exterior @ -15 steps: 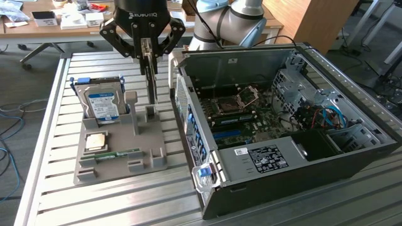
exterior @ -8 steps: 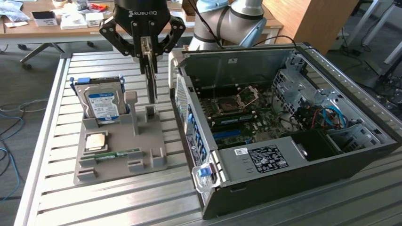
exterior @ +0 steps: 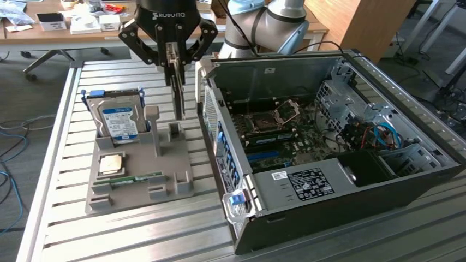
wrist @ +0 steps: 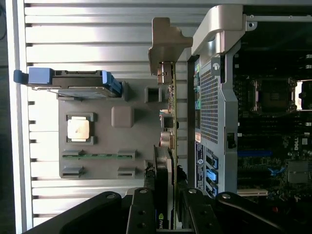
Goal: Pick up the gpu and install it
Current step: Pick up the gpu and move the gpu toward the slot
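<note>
Silver slatted metal table [exterior: 109, 234]: spans the exterior view.
Black open computer tower [exterior: 407, 185]: on its side, right half, open face up.
Grey moulded parts tray [exterior: 178, 174]: left of centre.
Black two-fingered claw [exterior: 174, 68]: top centre, clamped on the gpu.
Thin greenish-tan gpu [exterior: 178, 101]: hangs long axis level, well above the tray, just beside the tower's rear wall. The motherboard lies rightward, with free room above.
</note>
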Action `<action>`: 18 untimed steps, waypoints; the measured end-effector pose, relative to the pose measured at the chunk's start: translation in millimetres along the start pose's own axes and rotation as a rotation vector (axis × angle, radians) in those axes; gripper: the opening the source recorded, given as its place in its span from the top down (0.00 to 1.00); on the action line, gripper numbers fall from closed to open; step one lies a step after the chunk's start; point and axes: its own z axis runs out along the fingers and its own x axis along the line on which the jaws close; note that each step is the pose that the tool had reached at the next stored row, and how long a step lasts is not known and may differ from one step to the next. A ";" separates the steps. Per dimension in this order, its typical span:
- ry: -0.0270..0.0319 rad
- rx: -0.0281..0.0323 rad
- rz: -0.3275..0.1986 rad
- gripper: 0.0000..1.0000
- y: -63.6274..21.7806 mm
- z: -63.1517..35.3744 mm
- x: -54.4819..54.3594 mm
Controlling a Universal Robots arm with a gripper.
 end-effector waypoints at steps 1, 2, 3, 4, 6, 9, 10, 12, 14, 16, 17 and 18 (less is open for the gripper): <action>-0.0001 -0.0001 0.000 0.73 0.0 0.1 -1.0; -0.0001 -0.0001 0.000 0.73 0.0 0.1 -2.0; 0.0000 -0.0001 0.000 0.73 0.1 0.1 -3.0; 0.0000 -0.0002 0.000 0.73 0.2 0.1 -4.2; 0.0000 -0.0006 0.000 0.73 0.4 0.1 -6.8; 0.0000 -0.0009 0.000 0.73 0.9 0.2 -10.9; 0.0000 -0.0009 0.000 0.73 1.0 0.2 -12.3; -0.0001 -0.0016 0.000 0.73 1.3 0.3 -15.4; 0.0000 -0.0028 0.000 0.73 1.6 0.4 -19.0; 0.0001 -0.0042 0.000 0.73 1.9 0.5 -22.9; 0.0002 -0.0051 0.000 0.73 2.0 0.6 -25.1; 0.0000 -0.0058 0.000 0.73 2.2 0.7 -27.3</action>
